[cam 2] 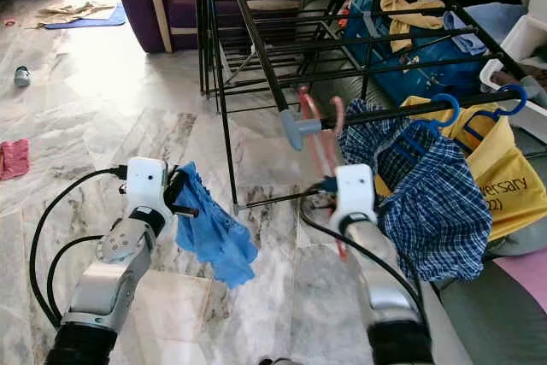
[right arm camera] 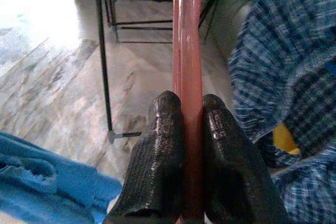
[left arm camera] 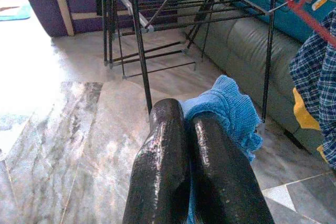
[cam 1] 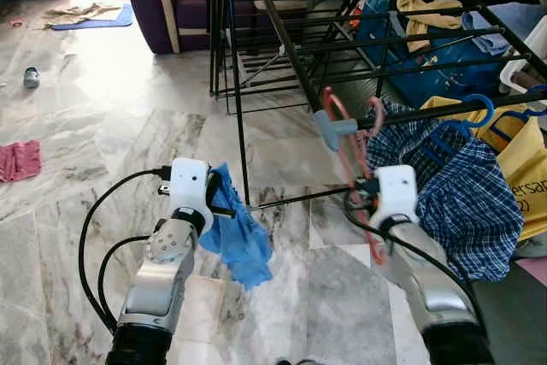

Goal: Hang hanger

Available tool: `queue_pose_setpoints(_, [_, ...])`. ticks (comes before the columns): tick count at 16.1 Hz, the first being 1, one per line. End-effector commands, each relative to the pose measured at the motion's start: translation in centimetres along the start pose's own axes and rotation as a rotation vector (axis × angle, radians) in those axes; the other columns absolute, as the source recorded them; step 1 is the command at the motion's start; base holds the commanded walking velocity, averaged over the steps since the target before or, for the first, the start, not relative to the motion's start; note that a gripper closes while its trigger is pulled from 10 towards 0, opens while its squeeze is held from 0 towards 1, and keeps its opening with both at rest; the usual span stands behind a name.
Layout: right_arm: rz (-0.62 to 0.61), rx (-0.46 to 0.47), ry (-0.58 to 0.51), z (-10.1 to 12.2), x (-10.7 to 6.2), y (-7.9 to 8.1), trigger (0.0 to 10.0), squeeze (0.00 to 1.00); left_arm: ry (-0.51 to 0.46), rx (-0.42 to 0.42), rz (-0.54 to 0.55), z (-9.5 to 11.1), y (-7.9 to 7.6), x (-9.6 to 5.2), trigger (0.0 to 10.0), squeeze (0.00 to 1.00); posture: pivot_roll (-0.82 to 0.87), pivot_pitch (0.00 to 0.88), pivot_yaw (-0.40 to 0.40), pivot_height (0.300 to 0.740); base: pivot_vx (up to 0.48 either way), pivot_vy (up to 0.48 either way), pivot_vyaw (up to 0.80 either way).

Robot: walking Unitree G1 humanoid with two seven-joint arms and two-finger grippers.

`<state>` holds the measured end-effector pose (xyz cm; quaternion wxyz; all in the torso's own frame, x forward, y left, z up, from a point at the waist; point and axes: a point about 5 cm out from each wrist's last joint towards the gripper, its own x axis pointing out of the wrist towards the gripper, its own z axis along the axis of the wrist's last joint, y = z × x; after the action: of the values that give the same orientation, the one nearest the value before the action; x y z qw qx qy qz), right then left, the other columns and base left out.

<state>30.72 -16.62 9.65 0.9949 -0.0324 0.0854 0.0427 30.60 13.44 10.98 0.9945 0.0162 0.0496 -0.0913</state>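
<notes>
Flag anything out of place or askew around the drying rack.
A crumpled pink cloth and a small grey object lie loose on the marble floor. The blue checked shirt hangs bunched and lopsided from the black metal drying rack.

The only readable lettering stands on the yellow shirt hanging beside the plaid shirt at the right. In the right eye view its dark print reads "versary", the start of the word hidden behind the plaid shirt. In the left eye view the same shirt shows "versa", cut off at the picture's edge.
</notes>
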Motion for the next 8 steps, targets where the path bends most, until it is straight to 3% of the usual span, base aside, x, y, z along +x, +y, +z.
queue_pose_setpoints(1, [-0.032, 0.001, -0.092, 1.7, -0.3, -1.0, 0.0, 0.00, -0.016, -0.004, -0.010, 0.3, -0.2, -0.1, 10.0, 0.00, 0.02, 0.094, -0.090, 0.740, 0.000, 0.000, 0.00])
queue_pose_setpoints(4, [-0.049, 0.000, -0.072, 0.5, -1.9, -1.6, 0.0, 0.00, -0.039, -0.014, -0.013, 0.4, -1.1, -0.1, 10.0, 0.00, 0.01, 0.098, -0.087, 0.740, 0.000, 0.000, 0.00])
queue_pose_setpoints(5, [-0.039, 0.024, -0.033, -0.6, -2.8, -1.4, 6.1, 0.00, -0.047, -0.024, -0.022, 0.6, -1.8, -0.1, 10.0, 0.00, 0.01, 0.101, -0.088, 0.740, 0.000, 0.000, 0.00])
queue_pose_setpoints(6, [-0.024, 0.041, -0.010, -1.3, -3.5, -1.0, 10.0, 0.00, -0.057, -0.032, -0.046, 0.7, -2.2, -0.2, 10.0, 0.00, 0.01, 0.104, -0.088, 0.740, 0.000, 0.000, 0.00])
queue_pose_setpoints(8, [-0.009, 0.041, -0.002, -1.6, -4.1, -0.6, 10.0, 0.00, -0.059, -0.033, -0.047, 0.6, -2.3, -0.4, 10.0, 0.00, 0.00, 0.109, -0.088, 0.740, 0.000, 0.000, 0.00])
